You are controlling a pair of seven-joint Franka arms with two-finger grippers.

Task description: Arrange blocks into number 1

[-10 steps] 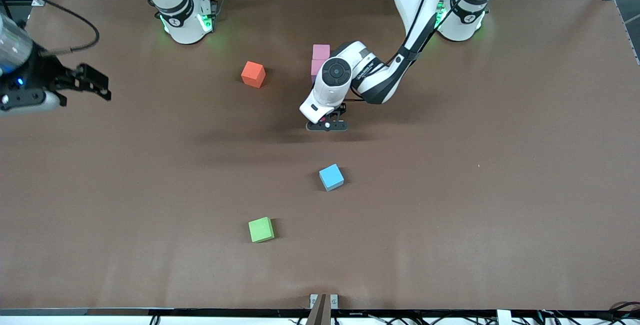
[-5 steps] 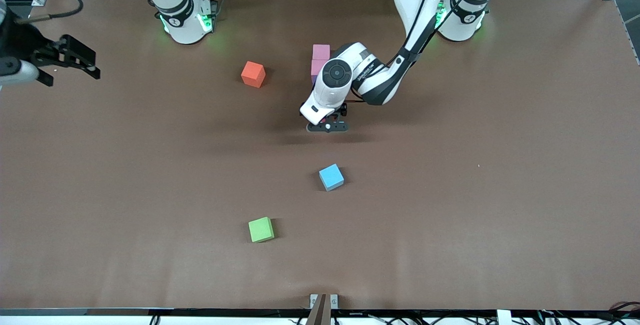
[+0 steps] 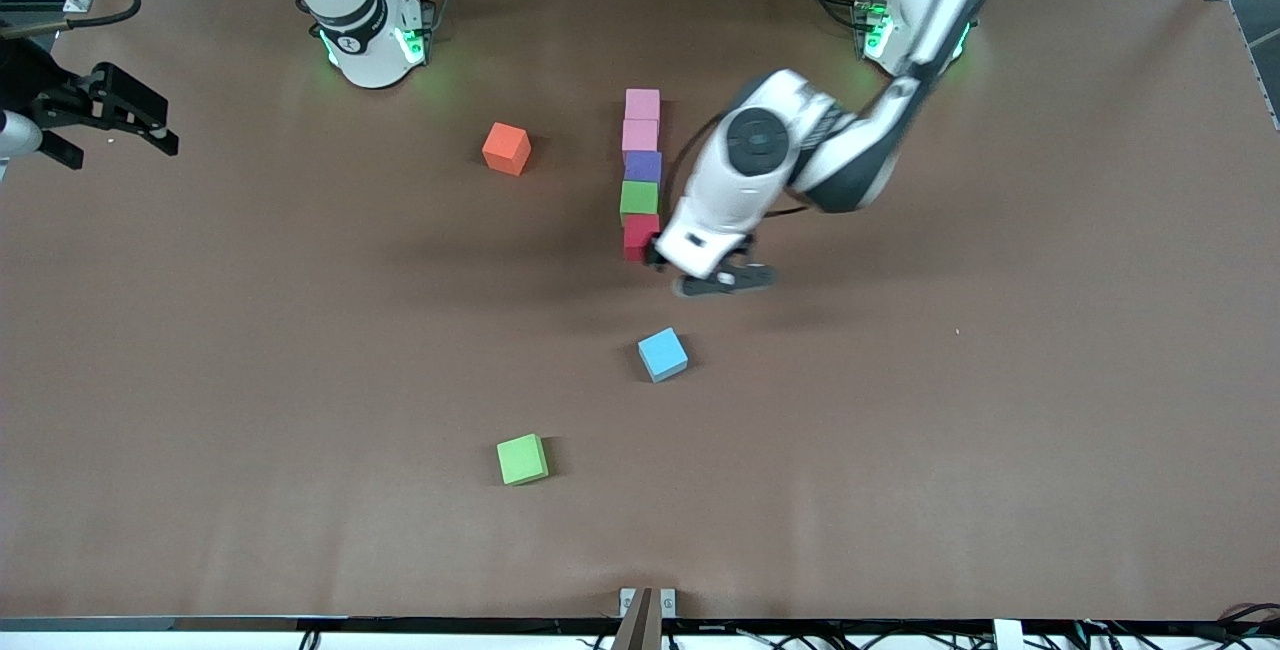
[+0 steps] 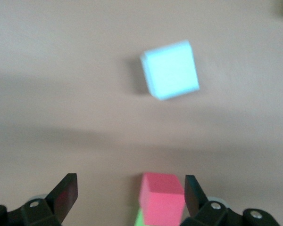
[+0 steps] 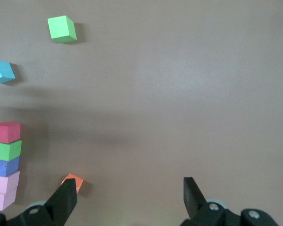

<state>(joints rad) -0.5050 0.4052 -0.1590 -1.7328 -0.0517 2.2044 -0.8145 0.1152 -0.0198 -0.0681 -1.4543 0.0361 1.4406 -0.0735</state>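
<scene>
Column of five blocks standing, three blocks loose: you have let go of the red one and are backing away.

Column runs toward the front camera: pink block [image 3: 642,104], second pink block [image 3: 640,135], purple block [image 3: 643,167], green block [image 3: 639,198], red block [image 3: 641,236], each touching the next. Your left gripper [image 3: 722,281] hangs empty beside the red block, fingers spread wide, nothing between them. The light blue block [image 3: 662,354] lies nearer the camera than the red block; square your jaws to its turned faces before you descend. The orange block [image 3: 506,148] and the loose green block [image 3: 522,459] sit toward the right arm's end. Your right gripper [image 3: 105,113] waits there, jaws apart, empty.
</scene>
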